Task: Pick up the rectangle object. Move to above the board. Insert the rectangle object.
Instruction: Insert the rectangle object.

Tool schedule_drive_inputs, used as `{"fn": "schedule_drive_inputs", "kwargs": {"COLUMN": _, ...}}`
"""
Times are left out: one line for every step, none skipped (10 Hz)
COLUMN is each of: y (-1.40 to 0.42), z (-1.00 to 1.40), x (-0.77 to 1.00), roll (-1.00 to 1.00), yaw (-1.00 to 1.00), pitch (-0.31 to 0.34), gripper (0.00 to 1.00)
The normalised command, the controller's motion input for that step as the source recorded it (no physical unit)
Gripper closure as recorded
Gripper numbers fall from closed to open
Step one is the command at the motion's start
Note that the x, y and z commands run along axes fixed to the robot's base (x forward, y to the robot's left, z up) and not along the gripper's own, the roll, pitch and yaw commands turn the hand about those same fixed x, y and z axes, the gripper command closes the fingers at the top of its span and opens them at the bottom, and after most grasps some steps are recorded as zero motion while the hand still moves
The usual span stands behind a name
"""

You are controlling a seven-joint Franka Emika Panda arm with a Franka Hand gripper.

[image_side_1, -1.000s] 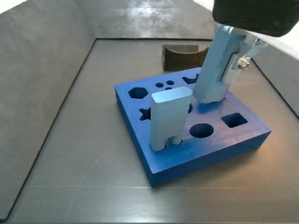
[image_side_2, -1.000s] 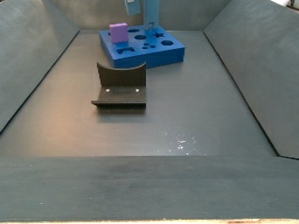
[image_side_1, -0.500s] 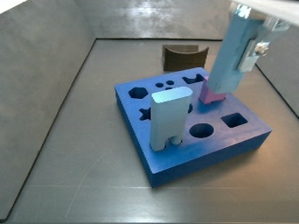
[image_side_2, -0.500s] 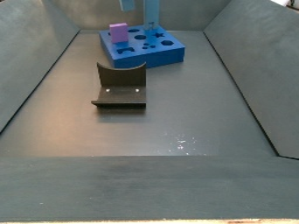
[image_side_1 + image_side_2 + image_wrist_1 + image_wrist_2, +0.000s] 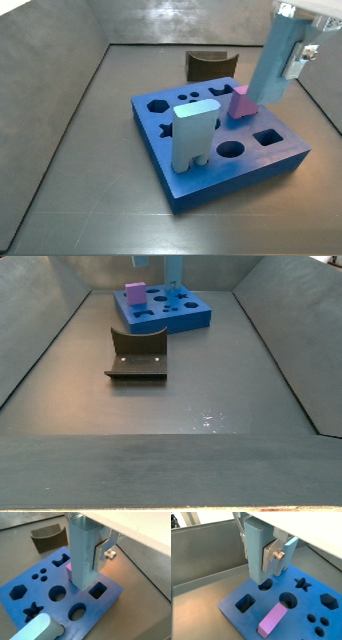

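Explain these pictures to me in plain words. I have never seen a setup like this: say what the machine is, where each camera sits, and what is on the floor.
This is one robot arm with a two-finger gripper, hanging above the thick deep-blue square board with cut-out holes. Two pictures come from cameras on the arm's wrist, looking down; two come from cameras fixed beside the table. The long, slim, sky-blue rectangular fingers are shut over the board, holding nothing. A small pink block and a pale whitish block already sit on the board. On the dark floor is a dark-brown arch-shaped piece.
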Motion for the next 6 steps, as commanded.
{"fn": "schedule_drive_inputs", "kwargs": {"y": 0.1, "z": -0.25, "x": 1.0, "roll": 0.0, "yaw": 0.0, "pitch": -0.183, "gripper": 1.0}}
{"fn": "schedule_drive_inputs", "kwargs": {"y": 0.1, "z": -0.29, "x": 1.0, "roll": -0.01, "yaw": -0.01, "pitch": -0.22, "gripper": 1.0}}
{"fn": "schedule_drive_inputs", "kwargs": {"y": 0.11, "z": -0.31, "x": 1.0, "roll": -0.04, "yaw": -0.03, "pitch": -0.243, "gripper": 1.0}}
{"fn": "schedule_drive_inputs", "kwargs": {"y": 0.11, "z": -0.32, "x": 1.0, "roll": -0.05, "yaw": -0.03, "pitch": -0.249, "gripper": 1.0}}
{"fn": "schedule_drive_inputs", "kwargs": {"y": 0.11, "z": -0.32, "x": 1.0, "roll": -0.02, "yaw": -0.01, "pitch": -0.217, "gripper": 1.0}}
{"fn": "schedule_drive_inputs", "kwargs": {"y": 0.0, "z": -0.03, "x": 0.13, "roll": 0.0, "yaw": 0.0, "pitch": 0.1, "gripper": 1.0}}
